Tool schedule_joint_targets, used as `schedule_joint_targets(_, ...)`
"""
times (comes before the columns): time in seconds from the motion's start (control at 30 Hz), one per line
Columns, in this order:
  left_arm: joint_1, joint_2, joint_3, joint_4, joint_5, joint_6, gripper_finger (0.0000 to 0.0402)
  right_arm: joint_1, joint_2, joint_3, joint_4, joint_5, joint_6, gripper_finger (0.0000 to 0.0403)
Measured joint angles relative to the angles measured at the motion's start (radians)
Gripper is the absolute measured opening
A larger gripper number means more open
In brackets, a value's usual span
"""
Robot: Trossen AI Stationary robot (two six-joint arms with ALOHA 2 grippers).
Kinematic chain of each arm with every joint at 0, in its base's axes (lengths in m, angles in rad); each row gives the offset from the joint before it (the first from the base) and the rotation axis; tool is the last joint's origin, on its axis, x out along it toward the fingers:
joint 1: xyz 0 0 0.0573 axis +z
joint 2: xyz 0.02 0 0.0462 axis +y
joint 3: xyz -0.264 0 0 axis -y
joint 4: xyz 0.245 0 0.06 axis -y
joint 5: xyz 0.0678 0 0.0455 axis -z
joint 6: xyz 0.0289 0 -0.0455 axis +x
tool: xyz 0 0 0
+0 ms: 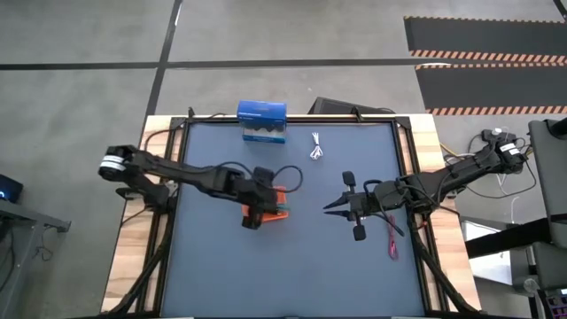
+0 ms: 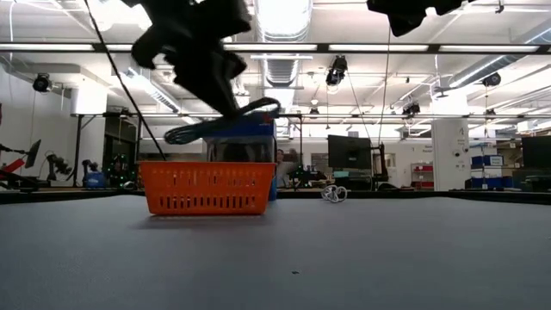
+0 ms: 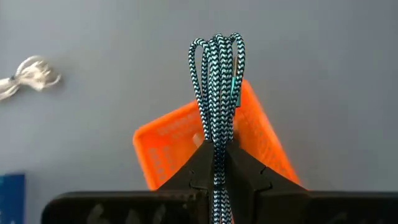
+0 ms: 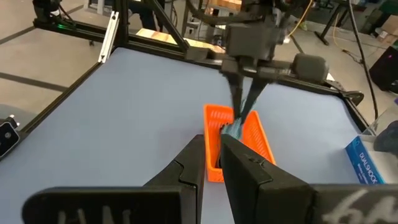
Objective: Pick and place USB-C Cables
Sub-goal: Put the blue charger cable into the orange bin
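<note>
the left gripper (image 3: 217,163) hangs over the orange tray (image 3: 171,140) left of the table's middle, pinched tight on the teal cable (image 3: 216,68), whose loops stick out past the fingertips above the tray. the right gripper (image 1: 337,205) waits right of centre, narrow and holding nothing. the white cable (image 1: 316,149) lies at the far side, the red cable (image 1: 392,245) near the right edge. a blue box (image 1: 263,121) sits at the far edge.

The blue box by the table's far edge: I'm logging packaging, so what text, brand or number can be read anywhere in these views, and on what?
"DUALSHOCK": white letters on the side of the blue box, read in the right wrist view.
Same blue box in the high view: pale marks on its top, too small to read.
Orange tray, teal-green cable, white cable: no text seen.
</note>
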Motion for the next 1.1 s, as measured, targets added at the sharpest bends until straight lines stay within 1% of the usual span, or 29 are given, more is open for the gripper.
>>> schedule_joint_targets(0.07, -0.001, 0.043, 0.053, -0.025, 0.005, 0.006, 0.0011, 0.0, 0.0, 0.0, -0.001, 0.0, -0.002, 0.0043)
schedule_joint_targets(0.13, 0.002, 0.082, 0.088, -0.085, 0.005, 0.024, 0.0011, 0.0, 0.0, 0.0, 0.0, 0.001, 0.001, 0.0043)
schedule_joint_targets(0.27, 0.006, 0.108, 0.104, -0.099, 0.0, 0.03, 0.0011, 0.0, 0.0, 0.0, -0.005, 0.0, 0.008, 0.0043)
schedule_joint_targets(0.47, 0.008, 0.109, 0.089, -0.133, -0.011, 0.026, 0.0011, 0.0, 0.0, 0.0, -0.016, 0.0, 0.008, 0.0043)
schedule_joint_targets(0.77, 0.01, 0.107, 0.044, -0.103, -0.017, 0.026, 0.0011, 0.0, 0.0, 0.0, -0.016, 0.0, 0.008, 0.0043)
schedule_joint_targets(1.1, 0.01, 0.123, 0.039, -0.094, -0.017, 0.027, 0.0011, 0.0, 0.0, 0.0, -0.016, 0.0, 0.008, 0.0043)
